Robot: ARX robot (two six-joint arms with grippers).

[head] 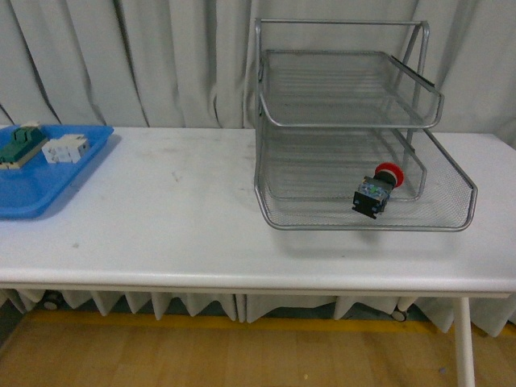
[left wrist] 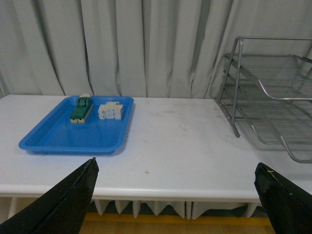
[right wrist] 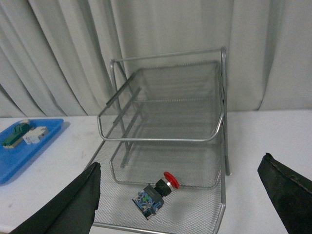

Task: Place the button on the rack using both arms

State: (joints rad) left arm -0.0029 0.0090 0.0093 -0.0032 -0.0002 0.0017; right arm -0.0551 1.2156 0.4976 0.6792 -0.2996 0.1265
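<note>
button lies in the rack's bottom tier, both grippers spread and empty

the front view shows no arm at all; only the wrist views show them. in the left wrist view the left gripper (left wrist: pixel 178 195) sits nearest, its two dark fingers (left wrist: pixel 68 202) spread wide at the lower corners, nothing between them, held above the near edge of the white table (left wrist: pixel 170 146). beyond it lies the blue tray (left wrist: pixel 58 139), carrying a green-and-cream switch block (left wrist: pixel 81 108) and a white block (left wrist: pixel 110 110) side by side; the button cannot be seen from here, only the rack's side.

in the right wrist view the right gripper (right wrist: pixel 185 195) is likewise spread apart and empty, hanging in front of the rack (right wrist: pixel 165 141) and looking down into it.

the button (head: pixel 376 190) lies on its side on the mesh of the lowest tier, towards the front right. its long axis runs diagonally: the red cap (head: pixel 389 171) points back and to the right, the dark body towards the rack's front edge. behind everything hangs a pale curtain (head: pixel 161 64).
</note>
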